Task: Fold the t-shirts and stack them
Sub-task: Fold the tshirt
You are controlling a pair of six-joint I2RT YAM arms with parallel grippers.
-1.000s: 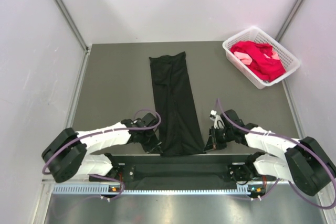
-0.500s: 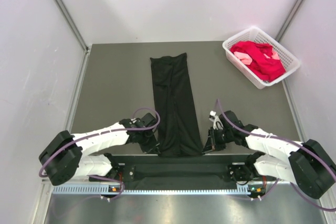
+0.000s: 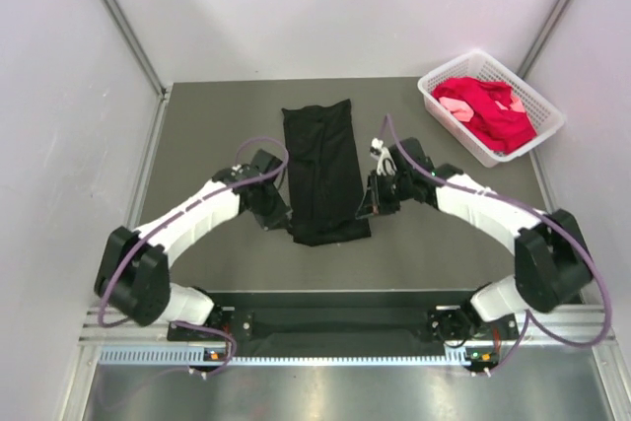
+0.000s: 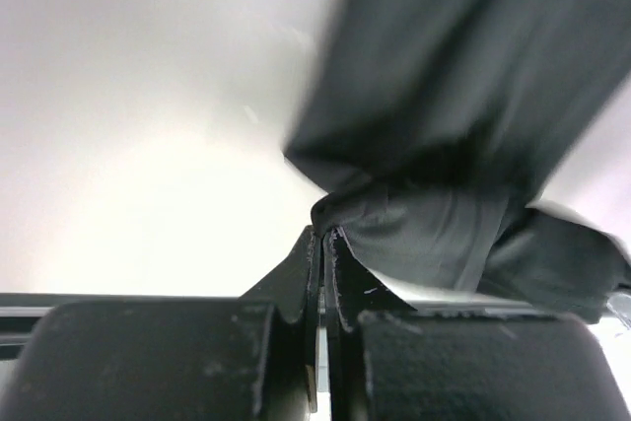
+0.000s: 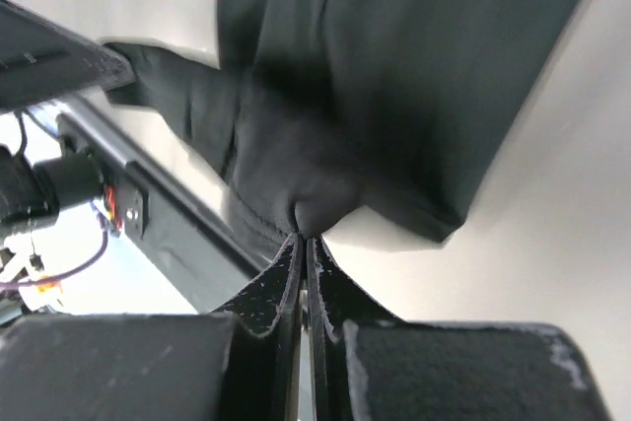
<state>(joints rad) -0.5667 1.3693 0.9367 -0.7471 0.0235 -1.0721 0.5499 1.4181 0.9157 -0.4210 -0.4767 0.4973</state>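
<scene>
Folding black t-shirt (image 3: 320, 160) in half.
Left hand (image 4: 322, 242), right hand (image 5: 303, 242) clenched on near corners; level, matched travel advised.

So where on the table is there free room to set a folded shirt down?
Bare table left of the black shirt, up to the far-left corner; a narrower gap between shirt and basket; a wide strip along the near edge. Crowded mid-table, where the left gripper and right gripper pinch the shirt's near end.
</scene>
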